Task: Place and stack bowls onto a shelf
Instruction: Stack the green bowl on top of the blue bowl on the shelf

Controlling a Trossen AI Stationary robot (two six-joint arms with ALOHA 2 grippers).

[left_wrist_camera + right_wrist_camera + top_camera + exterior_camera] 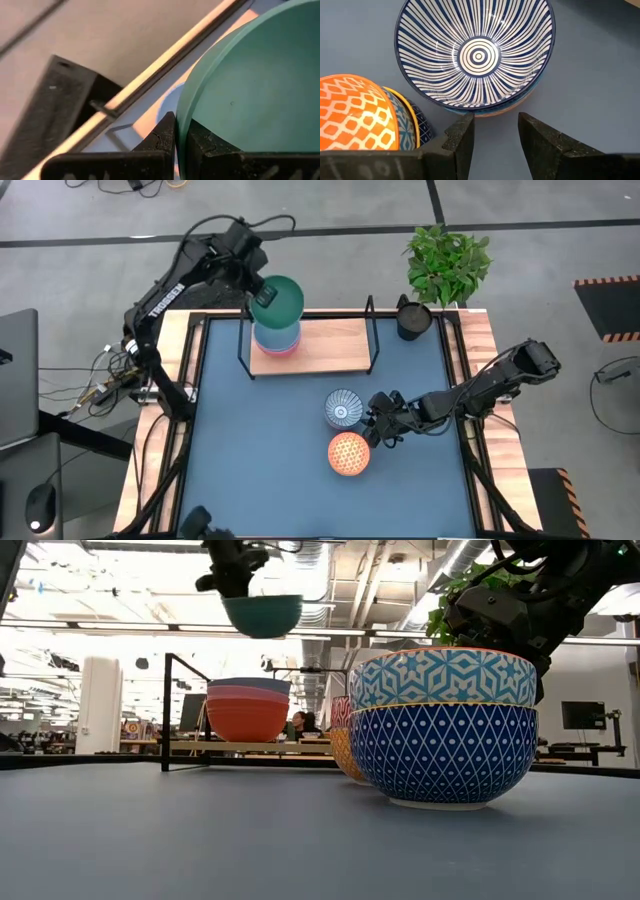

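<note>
High view: the left gripper [268, 292] is positioned over the left end of the shelf [335, 345], its jaws clamped on the rim of one teal bowl [279, 297], which is held in the air directly above a stack of bowls [275, 342] resting on the shelf board. In the low view that stack [247, 708] shows three layers: an orange-red bowl at the bottom, a pink one in it and a blue one on top; the teal bowl [262, 614] hangs clear above it, not touching. The left wrist view confirms the grip: one dark finger [160, 142] lies outside the teal bowl's [250, 95] wall and the other inside. The shelf stands along the far edge of the table [250, 480], left of centre, with black wire uprights at both ends of the board. Two stacks of bowls stand on the table surface right of centre: one topped by a blue-striped bowl [344, 409] and, just beside it toward the near edge, one topped by an orange patterned bowl [348, 453]. The right gripper [382, 427] is low over the table, just right of these two stacks. In the right wrist view its jaws stand apart, empty, with the fingers [462, 137] close to the near rim of the blue-striped bowl [475, 52]; the orange patterned bowl [355, 115] lies alongside. One black cup [412, 318] stands near the far right corner of the table, beside one potted plant [447, 260].
</note>
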